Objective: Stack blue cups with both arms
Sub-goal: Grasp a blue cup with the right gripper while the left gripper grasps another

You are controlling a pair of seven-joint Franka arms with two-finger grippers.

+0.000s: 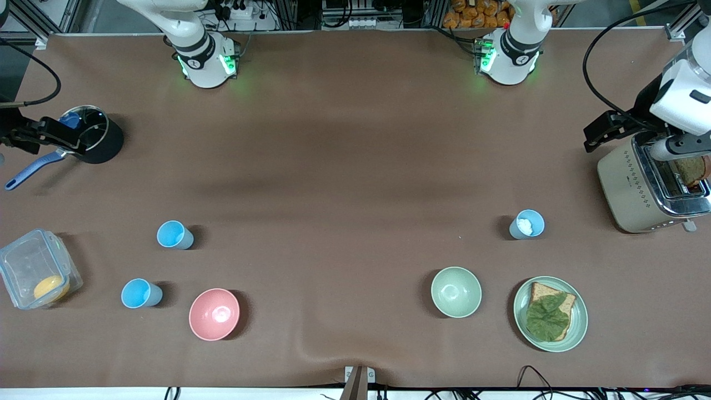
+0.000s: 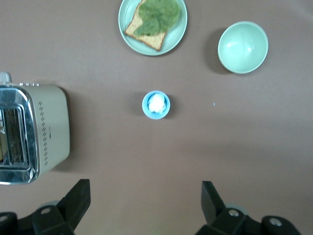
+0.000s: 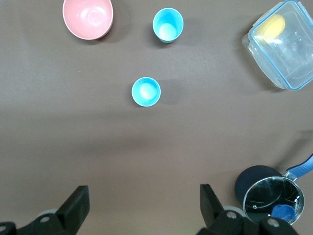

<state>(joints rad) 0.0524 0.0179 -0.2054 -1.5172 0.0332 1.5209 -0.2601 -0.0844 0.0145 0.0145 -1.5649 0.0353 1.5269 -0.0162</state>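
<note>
Nearest the front camera sit the pink bowl, the plate of bread and leaf and the pale green bowl; none of them belongs to the job. Three blue cups stand upright on the brown table, well apart. Two bright sky-blue cups, empty, are at the right arm's end: one beside the pink bowl, the other farther from the camera. The paler cup stands at the left arm's end, near the toaster (something white lies inside it).

Nothing is stacked yet, so I judge the task at its very start. The left gripper hangs wide open and empty over bare table between the toaster and the paler cup. The right gripper is likewise spread and empty, over the table beside the saucepan. Next, each arm probably needs to descend squarely over a cup and pinch its rim.
</note>
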